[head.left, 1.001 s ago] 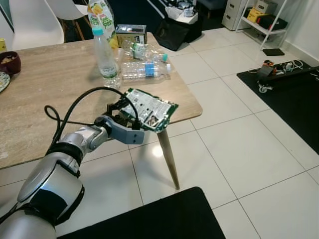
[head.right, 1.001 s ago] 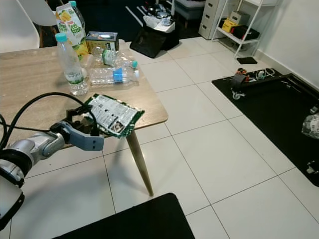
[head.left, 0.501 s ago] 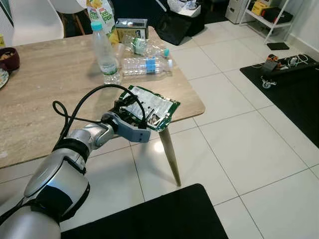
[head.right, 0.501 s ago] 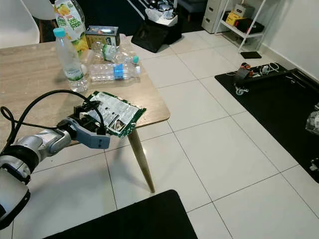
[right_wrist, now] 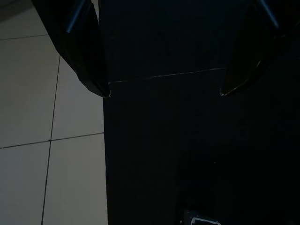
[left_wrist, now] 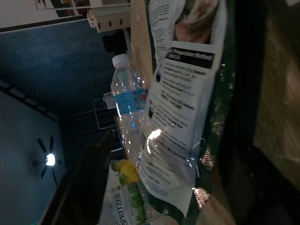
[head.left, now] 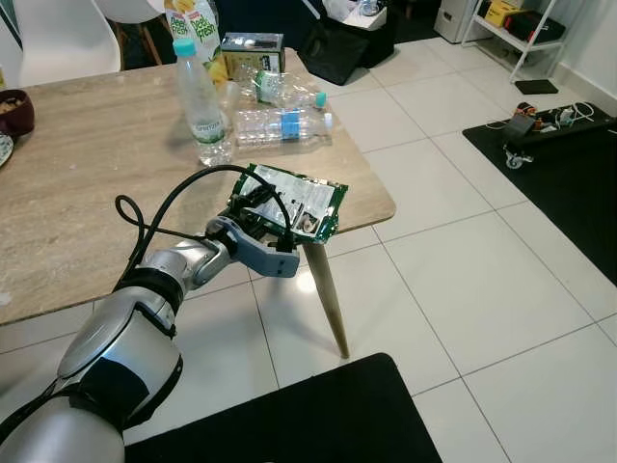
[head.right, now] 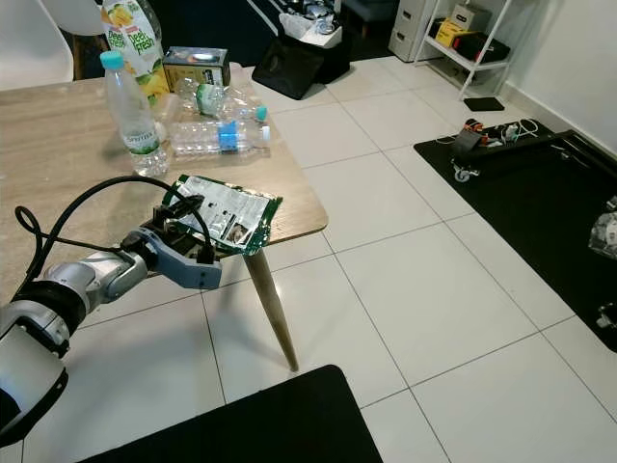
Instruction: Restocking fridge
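The left gripper is open around a flat green packet, at the edge nearest the robot. The packet lies at the front corner of the wooden table, tilted, printed white label up, its far edge reaching out past the table's rim above the table leg. The gripper sits on the robot's side of the packet, just at the table's edge, with a black cable looping up behind the wrist. In the left wrist view the packet runs close along the fingers, shiny and creased.

Further back on the table from the packet, an upright water bottle stands near two bottles lying on their sides. Behind them are a juice carton and a small box.

The right gripper hangs over a black floor mat beside white tiles, its fingers spread apart and empty.
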